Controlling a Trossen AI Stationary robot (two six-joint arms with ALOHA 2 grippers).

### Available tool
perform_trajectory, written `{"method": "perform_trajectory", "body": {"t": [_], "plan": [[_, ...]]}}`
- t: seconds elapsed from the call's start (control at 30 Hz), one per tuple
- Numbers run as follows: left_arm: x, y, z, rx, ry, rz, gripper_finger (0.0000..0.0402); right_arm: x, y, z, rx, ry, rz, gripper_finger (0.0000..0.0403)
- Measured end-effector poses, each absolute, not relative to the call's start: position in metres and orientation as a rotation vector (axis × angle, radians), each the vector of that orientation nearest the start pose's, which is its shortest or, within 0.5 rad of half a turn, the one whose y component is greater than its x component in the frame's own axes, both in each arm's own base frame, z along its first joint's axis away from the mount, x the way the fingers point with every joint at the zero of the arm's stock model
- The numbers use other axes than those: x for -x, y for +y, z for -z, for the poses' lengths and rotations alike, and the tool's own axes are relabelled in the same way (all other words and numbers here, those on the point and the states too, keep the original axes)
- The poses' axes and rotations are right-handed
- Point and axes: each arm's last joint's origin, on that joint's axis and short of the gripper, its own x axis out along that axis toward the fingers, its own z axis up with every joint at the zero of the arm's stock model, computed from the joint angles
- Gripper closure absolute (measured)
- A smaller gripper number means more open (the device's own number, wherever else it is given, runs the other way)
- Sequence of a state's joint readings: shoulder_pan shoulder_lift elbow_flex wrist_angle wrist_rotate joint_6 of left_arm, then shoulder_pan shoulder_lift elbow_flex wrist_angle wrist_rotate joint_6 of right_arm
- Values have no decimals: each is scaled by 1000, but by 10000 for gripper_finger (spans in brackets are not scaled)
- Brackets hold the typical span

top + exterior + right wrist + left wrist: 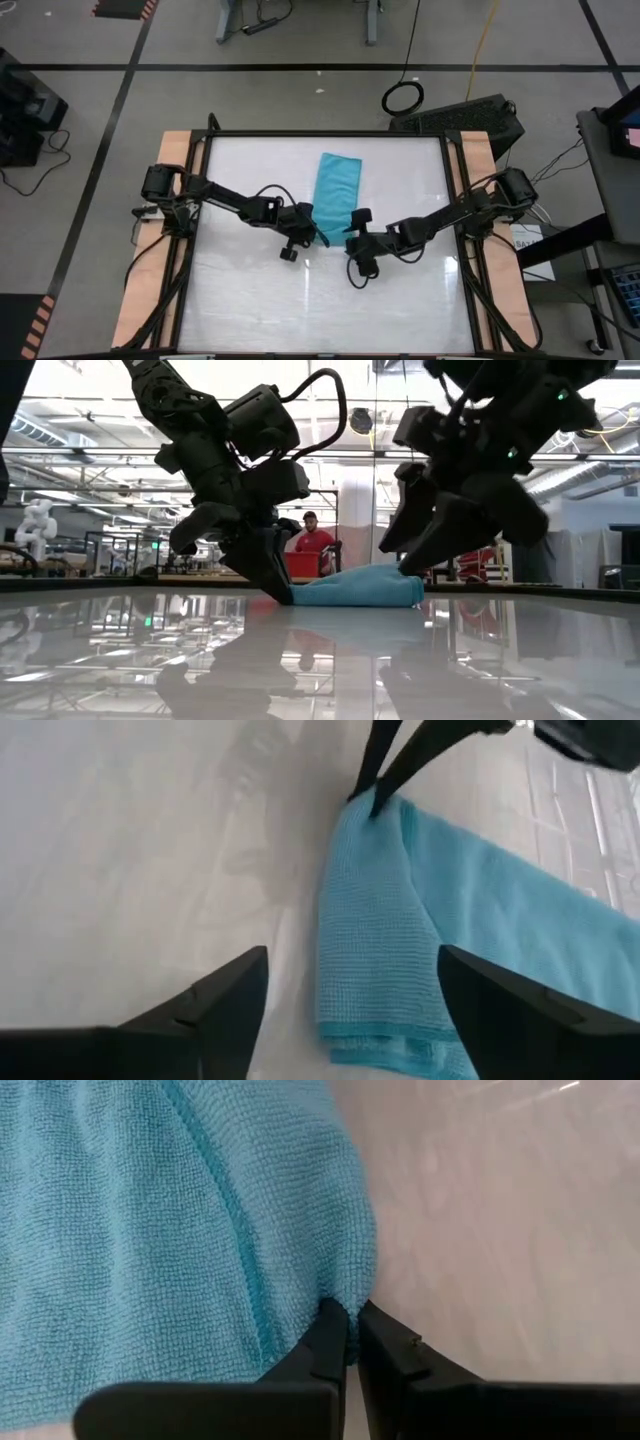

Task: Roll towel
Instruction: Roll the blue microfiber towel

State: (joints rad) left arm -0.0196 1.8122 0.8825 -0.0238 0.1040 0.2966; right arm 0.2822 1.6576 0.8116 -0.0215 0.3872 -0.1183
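The left gripper point(318, 232) is clenched on the near left corner of the towel point(335, 195) — a turquoise cloth lying at mid-table point(250, 290). The right gripper point(356, 228) hovers at the towel's near right corner, its 2 fingers point(215, 1005) spread wide, holding nothing.

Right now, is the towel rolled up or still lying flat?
Mostly flat: the towel lies spread on the table, only its near edge doubled over. The left end effector pinches one near corner; the right end effector is open.
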Motion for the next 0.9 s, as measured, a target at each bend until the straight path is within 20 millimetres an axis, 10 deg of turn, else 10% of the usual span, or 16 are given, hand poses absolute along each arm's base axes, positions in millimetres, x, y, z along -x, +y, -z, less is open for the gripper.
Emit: {"method": "perform_trajectory", "body": {"t": [0.47, 0.9], "plan": [[-333, -10, -121, -232, 928, 253, 384, -312, 54, -120, 282, 944, 20, 129], [-333, -5, -126, -110, 911, 274, 385, -310, 56, -120, 19, 957, 91, 391]]}}
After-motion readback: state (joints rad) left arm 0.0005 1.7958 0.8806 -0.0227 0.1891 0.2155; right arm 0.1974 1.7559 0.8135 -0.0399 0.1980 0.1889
